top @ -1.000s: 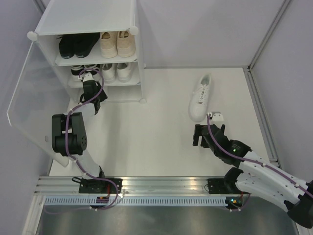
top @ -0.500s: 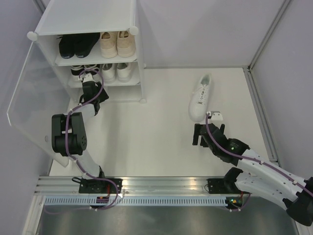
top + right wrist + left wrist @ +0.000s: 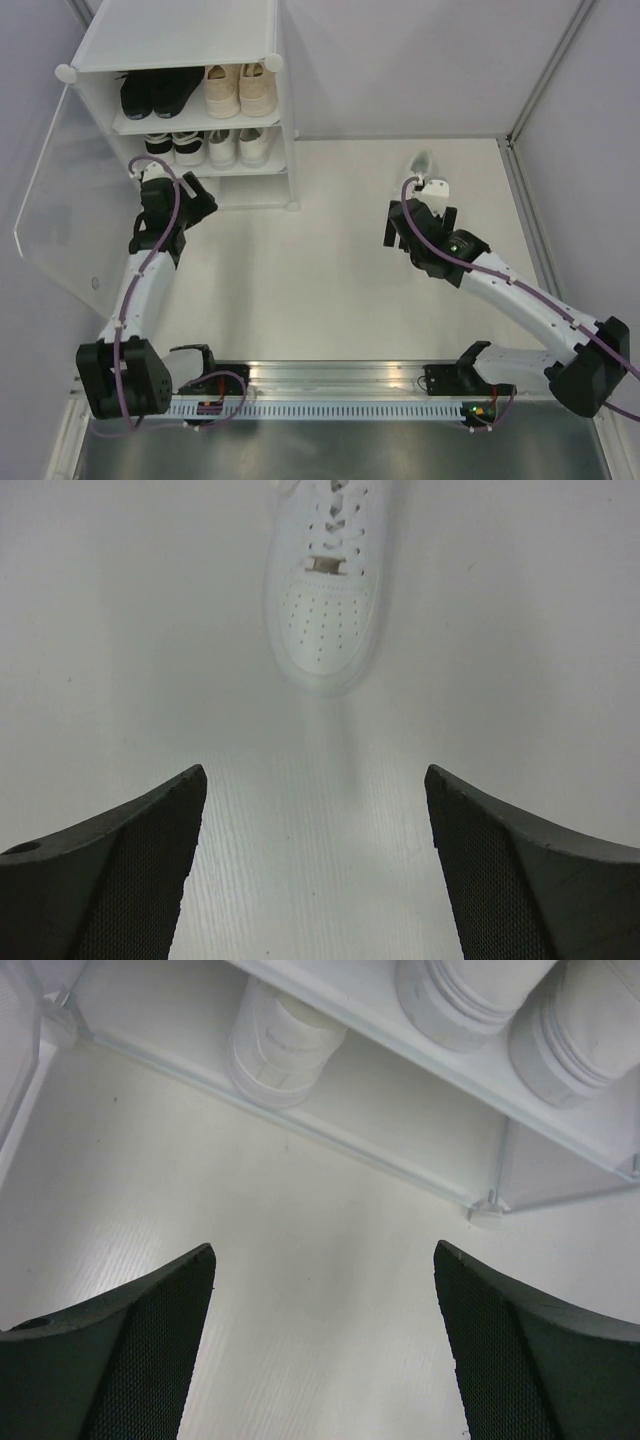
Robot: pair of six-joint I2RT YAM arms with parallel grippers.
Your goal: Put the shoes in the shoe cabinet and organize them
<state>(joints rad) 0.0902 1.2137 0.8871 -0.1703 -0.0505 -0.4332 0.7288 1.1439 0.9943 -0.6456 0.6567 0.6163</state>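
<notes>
The shoe cabinet (image 3: 285, 120) stands at the far left with its door swung open. On its upper visible shelf are a black pair (image 3: 157, 92) and a beige pair (image 3: 240, 88); the shelf below holds a black-and-white pair (image 3: 172, 147) and a white pair (image 3: 238, 146). A white shoe (image 3: 280, 1045) lies in the bottom tier. My left gripper (image 3: 152, 183) (image 3: 322, 1250) hangs open and empty just in front of that tier. A lone white shoe (image 3: 328, 610) (image 3: 422, 160) lies on the floor, toe toward my right gripper (image 3: 418, 205) (image 3: 315, 770), which is open, empty and short of it.
The frosted door panel (image 3: 50, 200) stands out to the left of the left arm. A corner post of the cabinet (image 3: 490, 1205) meets the floor ahead on the right. A raised side rail (image 3: 535, 230) bounds the floor on the right, and the arms' mounting rail (image 3: 320, 385) runs along the near edge.
The left gripper has opened and drawn back out of the cabinet toward the left. The right gripper has moved forward over the lone white shoe, hiding most of it from above.
</notes>
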